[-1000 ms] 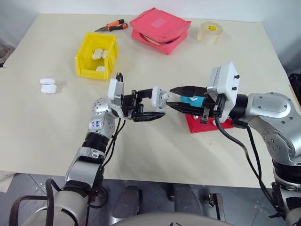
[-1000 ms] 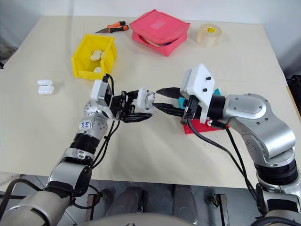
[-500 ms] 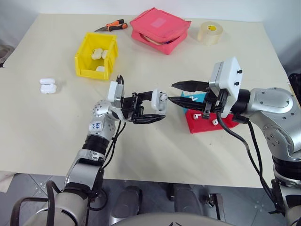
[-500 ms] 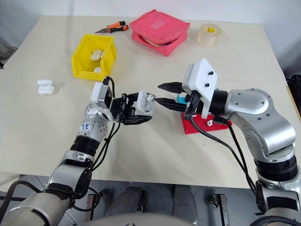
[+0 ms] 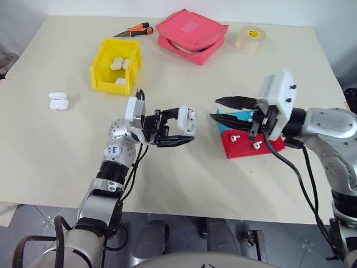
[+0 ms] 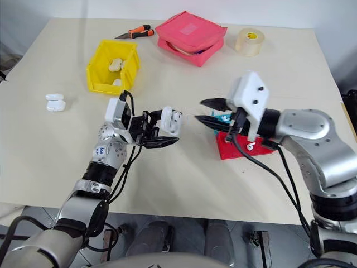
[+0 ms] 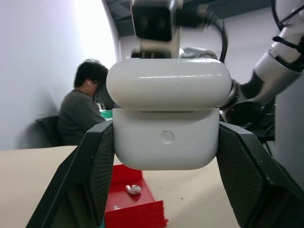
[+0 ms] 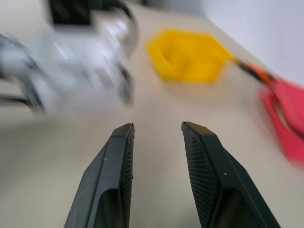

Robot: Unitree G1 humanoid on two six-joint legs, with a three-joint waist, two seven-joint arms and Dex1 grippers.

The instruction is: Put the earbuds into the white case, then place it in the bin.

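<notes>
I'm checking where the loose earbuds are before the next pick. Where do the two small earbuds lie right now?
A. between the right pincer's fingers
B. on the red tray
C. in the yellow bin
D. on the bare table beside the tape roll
B: the earbuds lie on the red tray, under the right pincer, whose fingers stand apart with nothing between them.

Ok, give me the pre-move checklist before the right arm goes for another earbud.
1. White case clamped in left gripper: ok.
2. Case lid up for loading: ok, it stands ajar.
3. Right gripper empty, jaws apart: ok.
4. Earbuds left on the red tray: ok, two visible.
5. Earbud already seated in the case: cannot tell.
6. Yellow bin has room: ok, though other white cases lie inside.
</notes>
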